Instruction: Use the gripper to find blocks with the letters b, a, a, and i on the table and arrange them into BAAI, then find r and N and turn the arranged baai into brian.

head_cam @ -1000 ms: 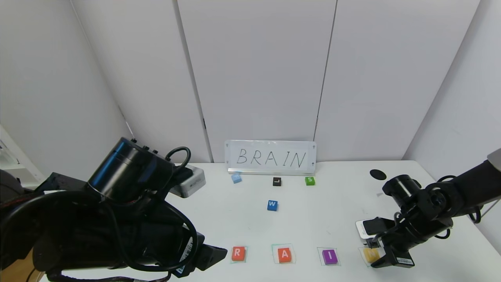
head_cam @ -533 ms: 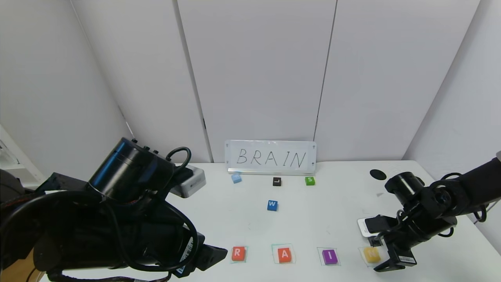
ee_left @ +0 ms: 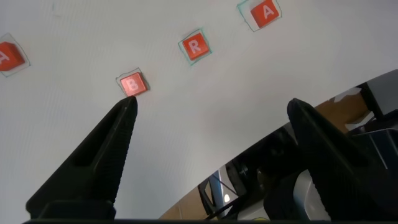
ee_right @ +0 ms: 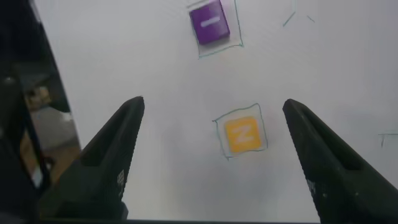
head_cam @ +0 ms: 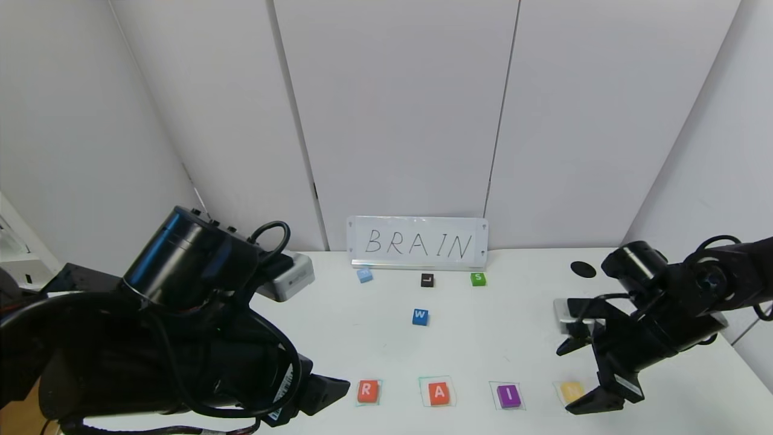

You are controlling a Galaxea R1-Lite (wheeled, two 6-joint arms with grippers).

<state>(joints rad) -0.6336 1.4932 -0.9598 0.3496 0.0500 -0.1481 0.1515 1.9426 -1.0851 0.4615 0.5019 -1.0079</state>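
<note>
In the head view, a row of blocks is seen along the near edge of the tabletop (head_cam: 495, 338): R (head_cam: 368, 391), an A (head_cam: 439, 393), the I (head_cam: 509, 396) and N (head_cam: 571, 391), each set inside a faint green drawn square and well apart from its neighbours. The right pincer (head_cam: 581, 377) is held above N, clear of it, with its fingers spread wide and nothing between them. The left pincer (head_cam: 326, 388) is seen low at the near left, its tip just beside R; the B is hidden behind the left arm in this view. Farther back, a blue W block (head_cam: 421, 316) lies alone, and behind it a light blue block (head_cam: 365, 275), a black L block (head_cam: 427, 280) and a green S block (head_cam: 478, 278) are lined up before a sign (head_cam: 418, 243) reading BRAIN. A black round spot (head_cam: 583, 269) is seen on the far right.

In the left wrist view, the left pincer (ee_left: 211, 118) is shown released, with 2 dark fingers wide apart and empty. The B (ee_left: 132, 84) lies just beyond 1 fingertip, apart from it; R (ee_left: 196, 47) and an A (ee_left: 266, 12) follow in line, and a 2nd A (ee_left: 7, 57) is cut off at the frame edge.

In the right wrist view, the right pincer (ee_right: 214, 115) is shown released, with N (ee_right: 242, 134) lying on the tabletop between the spread fingers, touched by neither. The I (ee_right: 210, 22) lies beyond it.
</note>
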